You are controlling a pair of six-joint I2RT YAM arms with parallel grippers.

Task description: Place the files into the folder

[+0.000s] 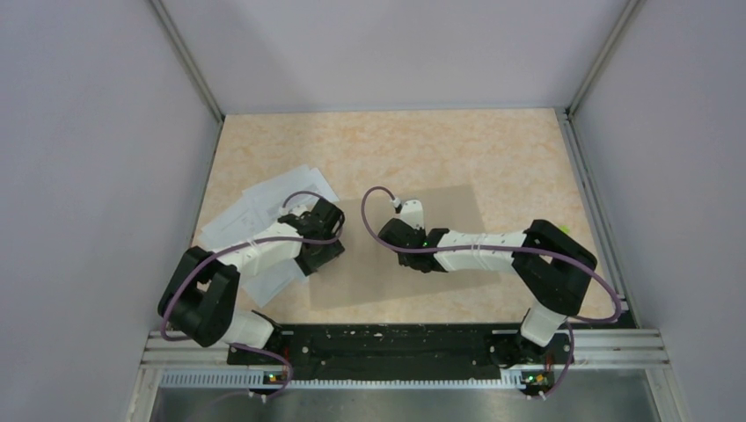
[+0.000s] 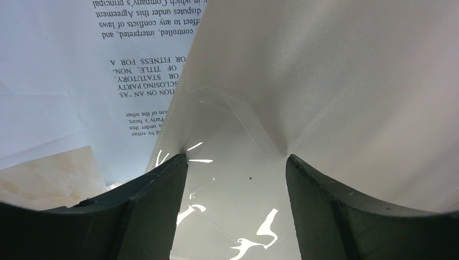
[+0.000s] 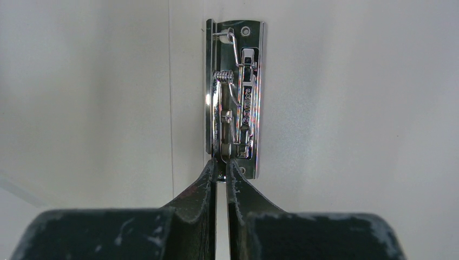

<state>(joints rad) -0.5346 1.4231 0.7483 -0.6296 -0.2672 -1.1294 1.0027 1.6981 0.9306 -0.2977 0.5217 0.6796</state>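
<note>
The folder (image 1: 449, 211) lies open and flat mid-table, dull brown from above. Its pale inner face fills the left wrist view (image 2: 335, 81) and the right wrist view (image 3: 352, 108). The files (image 1: 255, 207), several white sheets, some printed, lie fanned at the folder's left edge; they also show in the left wrist view (image 2: 81, 65). My left gripper (image 1: 334, 239) is open and empty, low over the folder's left part and its clear inner pocket (image 2: 236, 160). My right gripper (image 1: 385, 230) is shut on the lower end of the folder's chrome spring clip (image 3: 238, 92), with the fingertips (image 3: 222, 162) pinching it.
Grey walls enclose the beige marbled table (image 1: 396, 149) on the left, back and right. A small green bit (image 1: 563, 230) shows behind the right arm's elbow. A black rail (image 1: 387, 347) with both arm bases runs along the near edge.
</note>
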